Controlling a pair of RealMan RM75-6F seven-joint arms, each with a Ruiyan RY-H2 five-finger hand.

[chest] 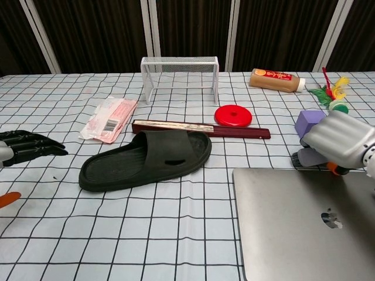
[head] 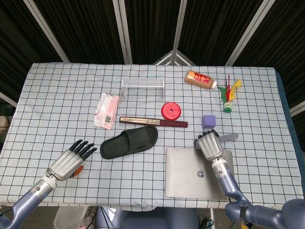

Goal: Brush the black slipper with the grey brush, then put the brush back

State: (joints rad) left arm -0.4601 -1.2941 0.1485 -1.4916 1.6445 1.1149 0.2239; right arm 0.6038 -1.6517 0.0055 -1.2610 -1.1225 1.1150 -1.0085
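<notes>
The black slipper [head: 129,141] [chest: 146,159] lies sole-down near the table's middle, with nothing touching it. My right hand [head: 209,145] [chest: 340,143] grips the grey brush [chest: 306,157], whose handle [head: 229,138] sticks out to the right. That hand hovers low at the far edge of the laptop [head: 190,183], just in front of the purple cube [head: 209,120] [chest: 307,122]. My left hand [head: 71,160] [chest: 26,146] hangs left of the slipper, a short gap away, fingers stretched out and holding nothing.
A dark red stick [head: 152,121] and a red disc [head: 171,110] lie behind the slipper. Further back are a white wire goal [head: 143,85], a pink packet [head: 106,109], a brown bottle [head: 200,78] and a feathered shuttlecock [head: 229,95]. The orange thing under my left hand is its thumb.
</notes>
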